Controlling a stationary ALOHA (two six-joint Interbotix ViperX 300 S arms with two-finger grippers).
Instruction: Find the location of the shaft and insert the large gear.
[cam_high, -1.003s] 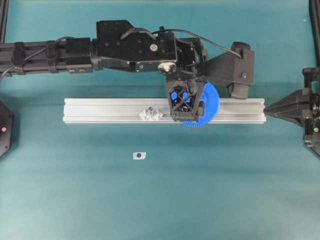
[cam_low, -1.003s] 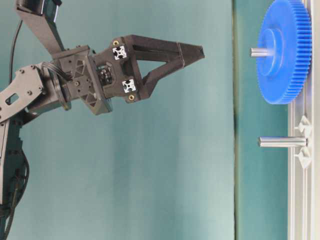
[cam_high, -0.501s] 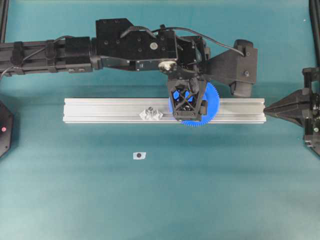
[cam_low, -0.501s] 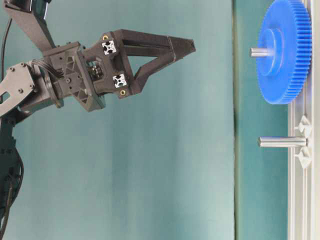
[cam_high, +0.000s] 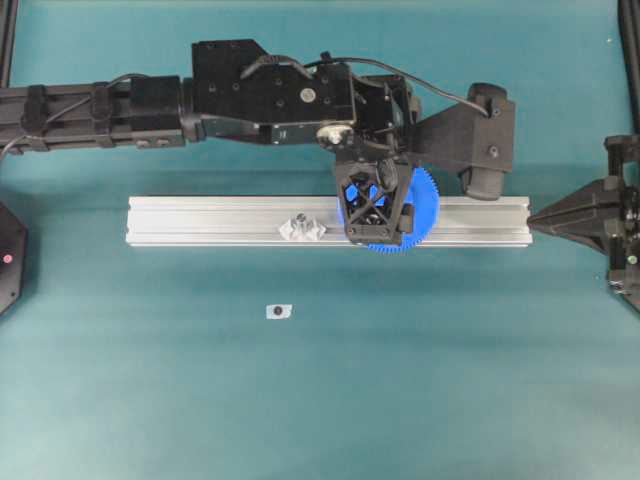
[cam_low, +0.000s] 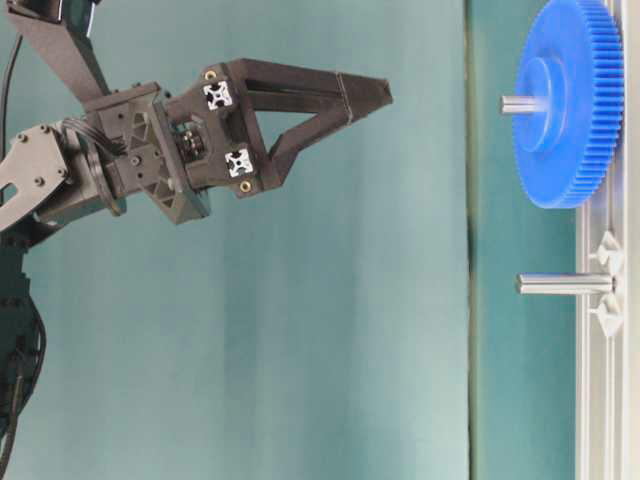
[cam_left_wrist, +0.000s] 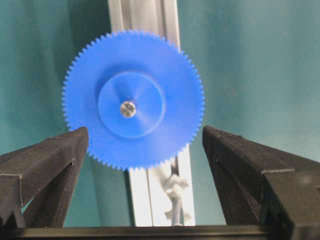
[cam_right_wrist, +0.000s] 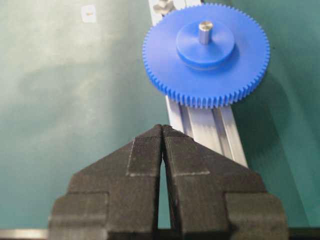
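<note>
In the left wrist view, your left claw (cam_left_wrist: 150, 175) fills the bottom corners, its fingers (cam_left_wrist: 45, 170) spread wide and holding nothing. Just beyond, in the upper middle of that frame, the gear (cam_left_wrist: 133, 99) lies flat on the rail (cam_left_wrist: 145, 20) with the shaft (cam_left_wrist: 128, 109) poking up through its hub, so it looks seated. The shaft's long axis points straight back at this claw, so I judge a clean retreat runs along that line. At the right edge of the overhead view, your right claw (cam_high: 540, 215) stays pinched together, well clear.
</note>
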